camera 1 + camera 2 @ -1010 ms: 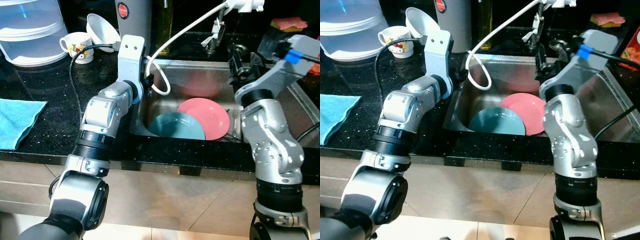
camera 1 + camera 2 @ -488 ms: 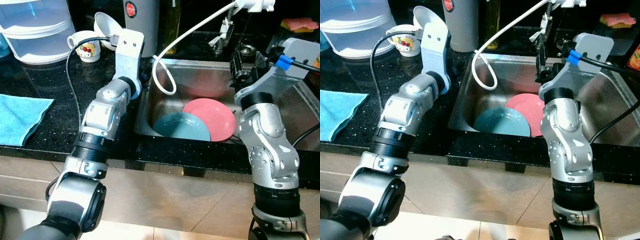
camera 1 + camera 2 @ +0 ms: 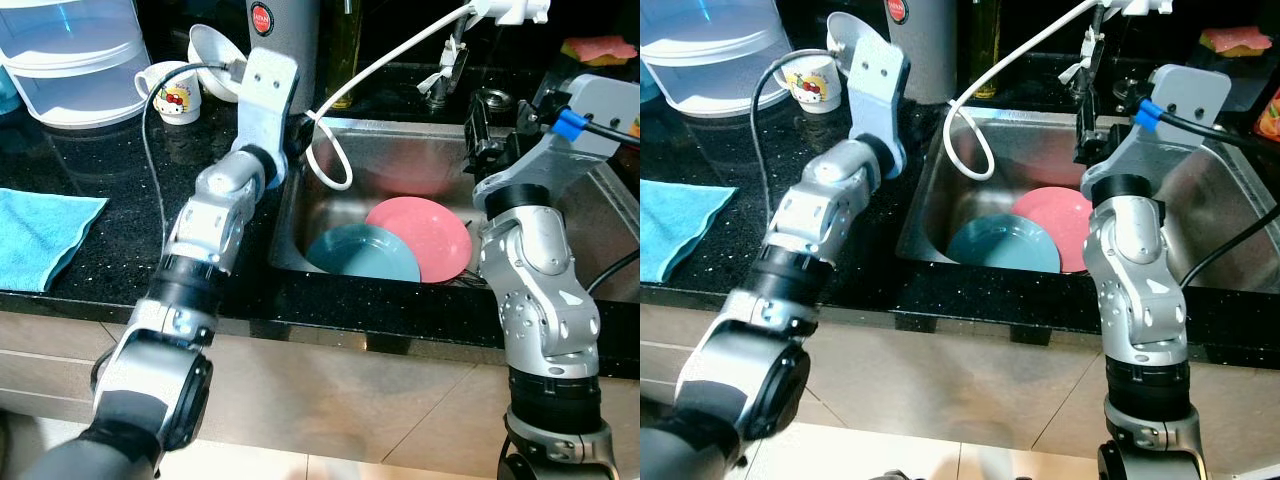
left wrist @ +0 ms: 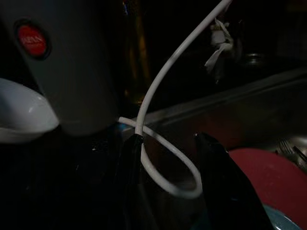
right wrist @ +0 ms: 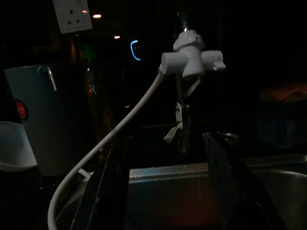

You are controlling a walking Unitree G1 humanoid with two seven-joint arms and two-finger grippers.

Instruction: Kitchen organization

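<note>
both grippers are spread wide and hold nothing. the left gripper [image 4: 168,143] hangs at the sink's [image 3: 400,140] far left corner by the white hose [image 3: 330,165]. the right gripper [image 5: 165,191] faces the tap [image 5: 192,57]. a pink plate [image 3: 420,235] and blue plate [image 3: 360,255] lie overlapping in the sink. they look hard, slippery and breakable, so grab a rim.

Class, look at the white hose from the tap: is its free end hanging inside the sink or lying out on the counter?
Out on the counter: the white hose only loops down past the sink rim.
</note>
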